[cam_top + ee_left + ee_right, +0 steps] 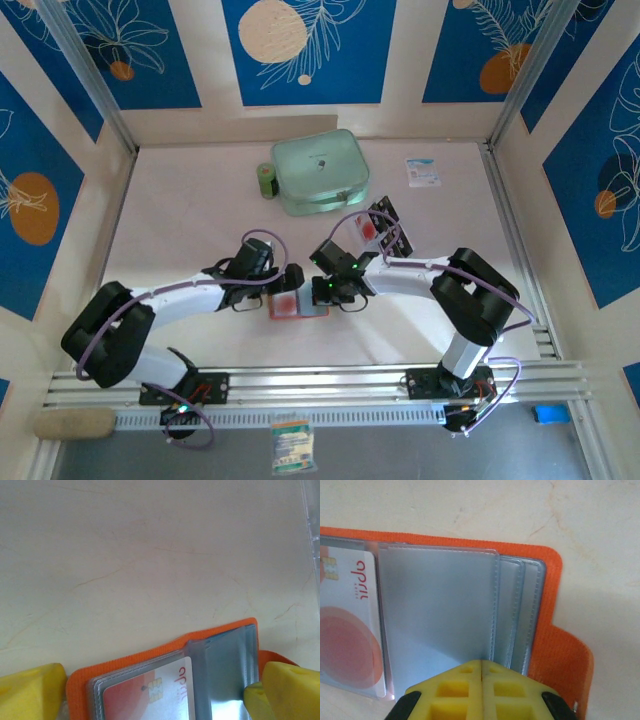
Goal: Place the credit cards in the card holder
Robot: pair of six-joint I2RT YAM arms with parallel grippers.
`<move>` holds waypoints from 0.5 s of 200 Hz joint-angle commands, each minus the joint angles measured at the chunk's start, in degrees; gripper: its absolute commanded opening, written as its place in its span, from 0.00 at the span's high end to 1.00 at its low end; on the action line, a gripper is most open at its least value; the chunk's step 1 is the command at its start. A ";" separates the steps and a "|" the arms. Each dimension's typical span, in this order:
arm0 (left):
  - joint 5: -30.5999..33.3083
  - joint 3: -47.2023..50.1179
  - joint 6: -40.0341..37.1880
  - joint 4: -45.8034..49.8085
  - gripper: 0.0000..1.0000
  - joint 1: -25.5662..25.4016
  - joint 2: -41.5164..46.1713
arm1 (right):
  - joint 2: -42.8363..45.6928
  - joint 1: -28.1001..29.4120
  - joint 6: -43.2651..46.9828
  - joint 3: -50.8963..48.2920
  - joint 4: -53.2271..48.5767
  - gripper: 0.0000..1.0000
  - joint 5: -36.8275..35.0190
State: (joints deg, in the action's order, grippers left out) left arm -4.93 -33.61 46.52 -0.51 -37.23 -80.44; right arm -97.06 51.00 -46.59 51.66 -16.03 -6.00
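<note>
1. One credit card (350, 630) sits in the left clear pocket of the card holder (298, 306). The holder lies open on the table (180, 230) at near centre, between both grippers.
2. Left gripper (160, 700): jaws spread wide, one finger at each side of the holder, gripping nothing.
3. Right gripper (481, 692): fingers closed together at the edge of the clear pocket leaves (440, 610). I cannot tell whether they pinch a leaf or only press on it.
4. Remaining credit cards (385, 228) stand just beyond the right wrist, toward the far right, apart from the holder.
5. Step in hand, as I judge it: steadying the holder and exposing an empty pocket.
6. Next move, as I judge it: pin the holder with one gripper, fetch a card with the other, and align the card's edge with the pocket mouth. The leaves look limp, so the card may slip between them.
</note>
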 commanded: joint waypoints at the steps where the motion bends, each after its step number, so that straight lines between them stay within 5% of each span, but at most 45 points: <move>1: -2.07 0.90 0.78 -1.70 0.00 0.65 0.00 | -1.36 0.59 -0.41 -1.91 -4.62 1.00 -0.68; 100: -5.00 1.69 3.44 -4.23 0.00 0.63 3.63 | 6.88 -1.48 0.63 3.11 -10.31 0.97 -1.30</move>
State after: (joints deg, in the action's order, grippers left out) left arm -8.51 -32.60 49.04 -3.66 -37.23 -78.11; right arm -93.71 50.54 -46.50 52.69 -22.17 -6.07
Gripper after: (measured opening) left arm 0.998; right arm 0.056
